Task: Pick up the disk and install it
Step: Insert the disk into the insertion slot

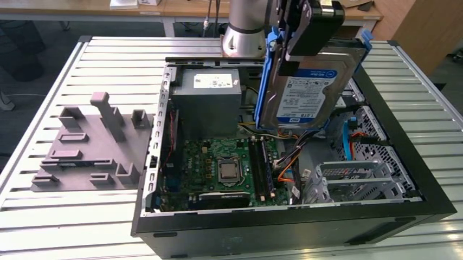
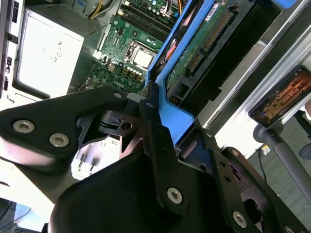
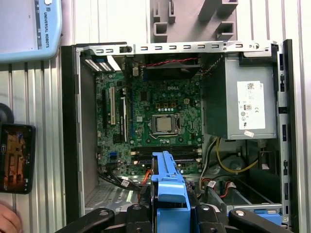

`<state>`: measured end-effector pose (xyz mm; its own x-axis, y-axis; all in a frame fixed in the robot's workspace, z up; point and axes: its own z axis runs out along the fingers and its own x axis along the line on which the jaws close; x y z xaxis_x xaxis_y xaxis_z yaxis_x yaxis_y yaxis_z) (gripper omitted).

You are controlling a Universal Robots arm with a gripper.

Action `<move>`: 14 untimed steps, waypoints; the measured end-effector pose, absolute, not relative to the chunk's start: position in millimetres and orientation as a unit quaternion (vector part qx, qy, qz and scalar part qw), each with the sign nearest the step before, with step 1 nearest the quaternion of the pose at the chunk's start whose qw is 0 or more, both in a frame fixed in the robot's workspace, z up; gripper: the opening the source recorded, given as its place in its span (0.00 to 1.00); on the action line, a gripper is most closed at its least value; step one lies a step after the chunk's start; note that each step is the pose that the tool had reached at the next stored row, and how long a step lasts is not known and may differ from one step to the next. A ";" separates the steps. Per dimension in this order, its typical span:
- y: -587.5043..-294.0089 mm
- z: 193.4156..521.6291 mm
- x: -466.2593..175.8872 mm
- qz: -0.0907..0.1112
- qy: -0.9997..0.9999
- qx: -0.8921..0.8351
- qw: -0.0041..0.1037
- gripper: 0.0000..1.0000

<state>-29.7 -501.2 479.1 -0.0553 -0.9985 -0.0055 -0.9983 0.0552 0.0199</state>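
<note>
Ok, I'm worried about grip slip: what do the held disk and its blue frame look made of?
The disk: likely metal casing, going by its silver-grey sheen, with a white-and-blue label stuck on. Its blue frame: probably moulded plastic, judging from the even colour and matte surface.

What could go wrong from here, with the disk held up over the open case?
1. The claw grips the disk by one end of its blue carrier, and it hangs upright above the open case. A slip could drop it onto the motherboard.
2. In the exterior view, orange cables lie just below its lower edge. They might snag or get pinched if it is lowered there.
</note>
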 end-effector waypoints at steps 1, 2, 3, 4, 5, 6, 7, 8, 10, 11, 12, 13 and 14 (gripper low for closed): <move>-501.4 479.1 -29.7 -0.009 -0.726 0.687 0.005 0.37; -501.7 479.1 -29.7 -0.009 -0.726 0.687 0.005 0.37; -501.9 479.1 -29.7 -0.009 -0.726 0.687 0.005 0.37; -502.1 479.2 -29.7 -0.009 -0.726 0.687 0.005 0.37; -502.3 479.1 -29.7 -0.009 -0.726 0.687 0.005 0.37; -502.6 479.1 -29.7 -0.009 -0.726 0.687 0.005 0.37; -502.8 479.1 -29.7 -0.009 -0.726 0.687 0.005 0.37; -503.1 479.1 -29.7 -0.009 -0.726 0.687 0.005 0.37; -503.5 479.1 -29.7 -0.009 -0.726 0.687 0.005 0.37; -503.7 479.1 -29.7 -0.009 -0.726 0.687 0.005 0.37; -504.0 479.1 -29.7 -0.009 -0.726 0.687 0.005 0.37; -504.2 479.1 -29.7 -0.009 -0.726 0.687 0.005 0.37; -504.4 479.1 -29.7 -0.009 -0.726 0.687 0.005 0.37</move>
